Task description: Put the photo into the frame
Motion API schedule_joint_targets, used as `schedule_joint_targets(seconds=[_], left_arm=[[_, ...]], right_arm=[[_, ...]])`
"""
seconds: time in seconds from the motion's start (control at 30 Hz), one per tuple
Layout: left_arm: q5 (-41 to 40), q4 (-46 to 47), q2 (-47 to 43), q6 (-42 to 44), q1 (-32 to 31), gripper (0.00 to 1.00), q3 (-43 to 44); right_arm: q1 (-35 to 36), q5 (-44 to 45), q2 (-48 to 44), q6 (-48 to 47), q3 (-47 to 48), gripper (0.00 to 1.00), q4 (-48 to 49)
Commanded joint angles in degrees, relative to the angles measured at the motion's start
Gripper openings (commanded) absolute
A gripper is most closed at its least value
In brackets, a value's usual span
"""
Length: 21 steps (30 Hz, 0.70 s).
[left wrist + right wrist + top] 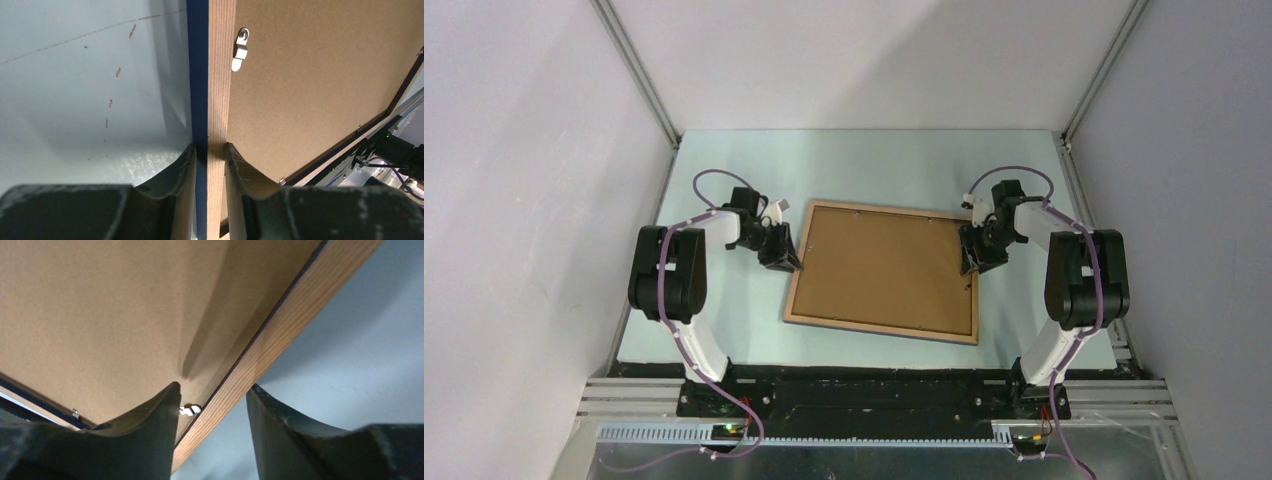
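Your left tool (210,146) is pinched on the frame (220,75) at its left rail. The right tool (214,386) straddles the right rail, jaws apart, not gripping. The frame lies back-up on the counter (864,160) with the board (884,265) in it. I can't see the photo anywhere. I'd close the right tool square on the wood, clear of that clip (190,410), then lift both sides level.

Top external: high at the near edge, looking down over the whole table (874,165), frame (880,331) mid-picture. Left wrist: tight on its picture-left rail, looking along it. Right wrist: tight on the picture-right rail, low angle. Shared: frame.
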Motion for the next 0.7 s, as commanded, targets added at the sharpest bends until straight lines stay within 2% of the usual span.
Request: schedule_joint_targets(seconds=[0.0,0.13,0.23,0.33,0.47,0.67], left_arm=[[2.09,-5.58,1.01,2.81,-0.88,0.32,-2.63],[1.23,-7.03,-1.06,4.95,-0.94,0.39,-2.77],[-0.03,-7.10,-3.21,5.50,-0.86,0.48,-2.26],[-2.52,-7.11,-4.40,5.63,-1.08,0.52,-0.82],[-7.06,-7.04,-4.60,5.77,-1.87,0.54,2.01],[-12.33,-7.04,-3.11,5.41,-4.23,0.55,4.97]], right_arm=[[-1.46,-3.17,2.55,0.15,3.62,0.49,0.14],[-2.43,-4.09,4.12,-0.98,4.91,0.36,-0.02],[-2.70,-4.02,5.23,-2.01,5.71,0.27,-0.10],[-2.72,-3.92,5.66,-2.82,5.82,0.16,-0.51],[-2.84,-4.22,5.75,-3.28,5.86,0.10,-0.96],[-3.17,-6.51,5.19,-2.55,5.86,0.08,-1.41]])
